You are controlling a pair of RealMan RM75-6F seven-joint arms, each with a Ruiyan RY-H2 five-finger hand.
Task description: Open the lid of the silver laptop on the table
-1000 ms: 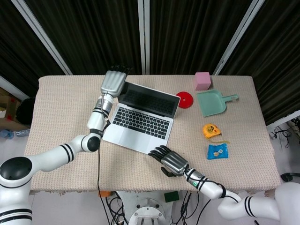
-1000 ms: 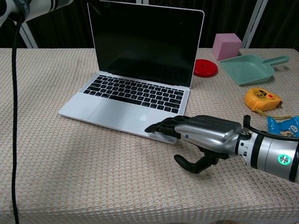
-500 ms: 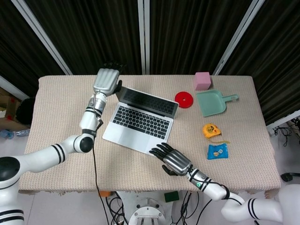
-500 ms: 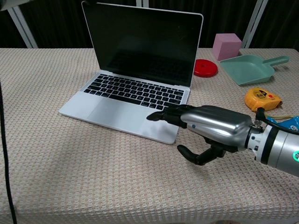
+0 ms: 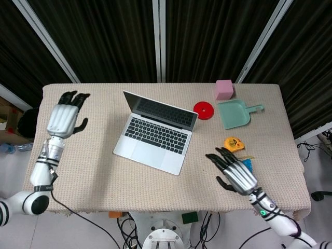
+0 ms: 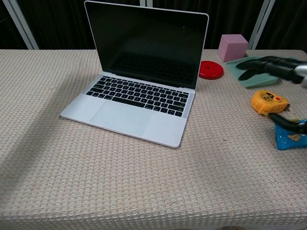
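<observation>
The silver laptop (image 5: pixel 155 132) (image 6: pixel 141 81) stands in the middle of the table with its lid up, dark screen upright and keyboard showing. My left hand (image 5: pixel 66 114) is raised over the table's left side, well away from the laptop, fingers spread and empty. My right hand (image 5: pixel 234 170) hovers over the right front of the table, fingers apart, holding nothing. In the chest view only its fingertips (image 6: pixel 268 64) show at the right edge.
A pink cube (image 5: pixel 224 89), a red round disc (image 5: pixel 204 110) and a green dustpan (image 5: pixel 236 113) lie at the back right. A yellow tape measure (image 5: pixel 234 143) and a blue packet (image 6: pixel 290 132) lie by my right hand. Black curtains hang behind.
My left hand let go of the lid's top edge and swung out to the far left. My right hand lifted off the laptop's front corner and pulled back to the right.
</observation>
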